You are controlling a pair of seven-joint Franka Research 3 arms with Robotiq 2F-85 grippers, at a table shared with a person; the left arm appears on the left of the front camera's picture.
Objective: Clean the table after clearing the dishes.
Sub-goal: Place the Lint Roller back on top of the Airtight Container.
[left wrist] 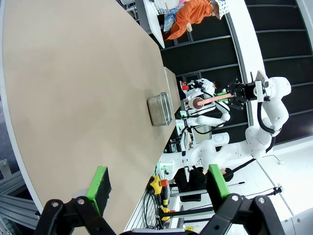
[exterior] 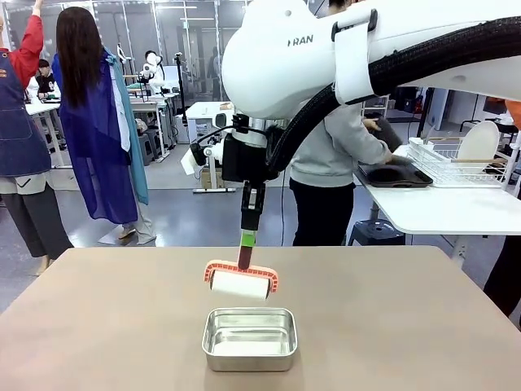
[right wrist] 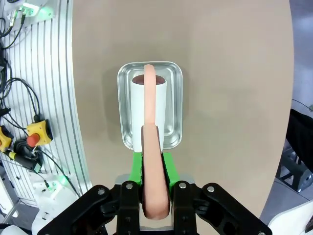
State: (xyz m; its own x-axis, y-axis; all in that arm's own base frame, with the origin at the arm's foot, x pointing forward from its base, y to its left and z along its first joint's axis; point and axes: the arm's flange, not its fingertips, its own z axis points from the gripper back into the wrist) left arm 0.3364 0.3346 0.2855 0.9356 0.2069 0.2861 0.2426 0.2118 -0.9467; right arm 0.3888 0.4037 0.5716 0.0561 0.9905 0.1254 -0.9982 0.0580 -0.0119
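My right gripper [exterior: 249, 221] hangs over the middle of the brownish table [exterior: 391, 326], shut on the pink handle of a lint roller [exterior: 241, 284]. In the right wrist view the gripper [right wrist: 152, 165] pinches that handle between its green pads, and the white roller [right wrist: 146, 115] hangs just above a small steel pan [right wrist: 125, 98]. My left gripper [left wrist: 159, 183] is open with nothing between its fingers, high off the table's side. A white plate [exterior: 479, 141] stands in a wire rack and a dark tray [exterior: 399, 176] lies on the white table behind.
The steel pan [exterior: 249, 338] sits near the table's front edge. A person in a grey top [exterior: 334, 147] stands at the white table [exterior: 440, 208] at the back right, hands at the tray. Dressed mannequins stand at the far left.
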